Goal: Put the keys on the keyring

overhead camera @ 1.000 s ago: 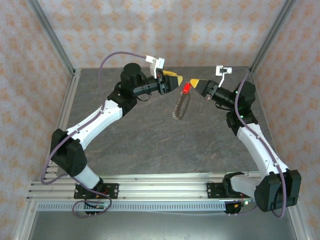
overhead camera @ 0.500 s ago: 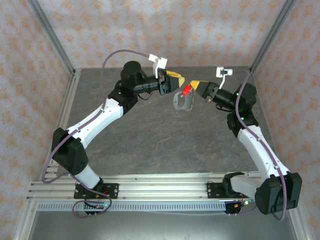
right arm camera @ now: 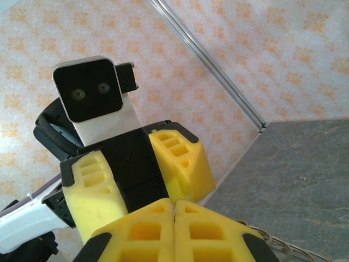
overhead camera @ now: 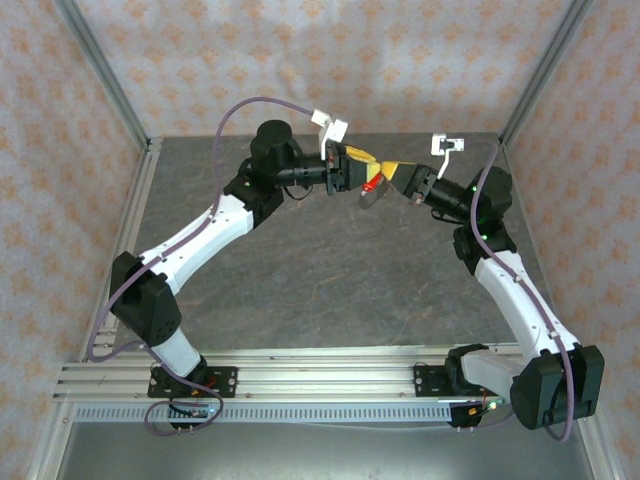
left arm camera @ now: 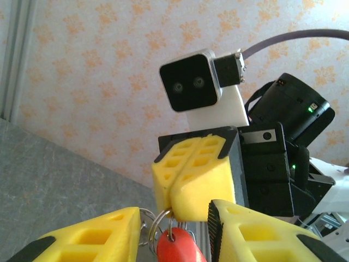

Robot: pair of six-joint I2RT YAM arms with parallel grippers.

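1. The left gripper is held open in the air over the far part of the table. In the left wrist view its yellow fingers are seen apart, one on each side of the key.
2. A gap is seen between each of these fingers and the key's head, and no contact can be made out.
3. The right gripper is pressed shut, its two yellow fingers laid flat against each other with no gap between them.
4. Its tip is clamped on the keyring, which comes out from under the tip as thin silvery loops.
5. The two grippers are pointed at each other, and the right one's tip is placed between the left one's spread fingers.
6. The key is hung just beneath the right gripper's tip. A bright red plastic head with a small hole is shown, and a silvery loop appears to be passed through that hole. The blade is cut off by the lower edge of the left wrist view.
7. In the top view the key is seen as a small red spot between the two grippers.
8. The rest of the keyring is seen in the top view as a pale, blurred loop just below the key. The table is not touched by it. A short beaded stretch is seen at the lower right edge of the right wrist view.
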